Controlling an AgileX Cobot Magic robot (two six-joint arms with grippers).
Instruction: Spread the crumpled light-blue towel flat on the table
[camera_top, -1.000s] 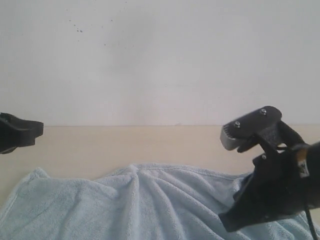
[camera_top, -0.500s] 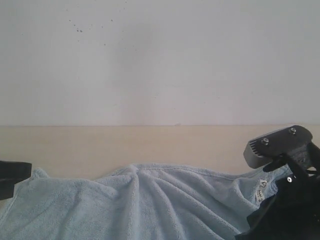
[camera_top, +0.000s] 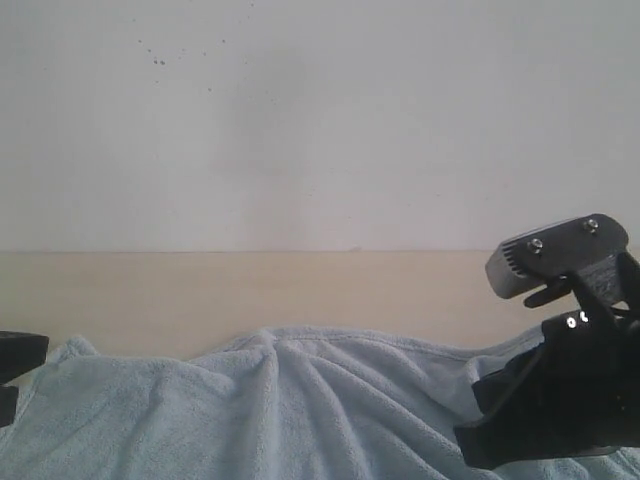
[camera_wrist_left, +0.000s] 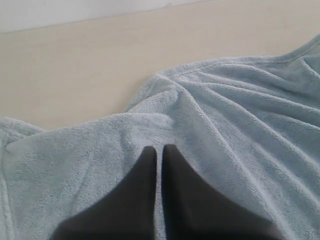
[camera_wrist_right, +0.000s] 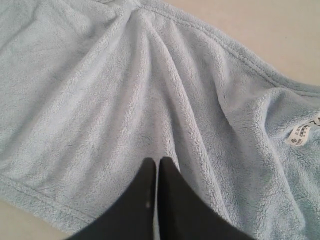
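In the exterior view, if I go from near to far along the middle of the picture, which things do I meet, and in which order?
towel → bare strip of the table → white wall with a few dark specks
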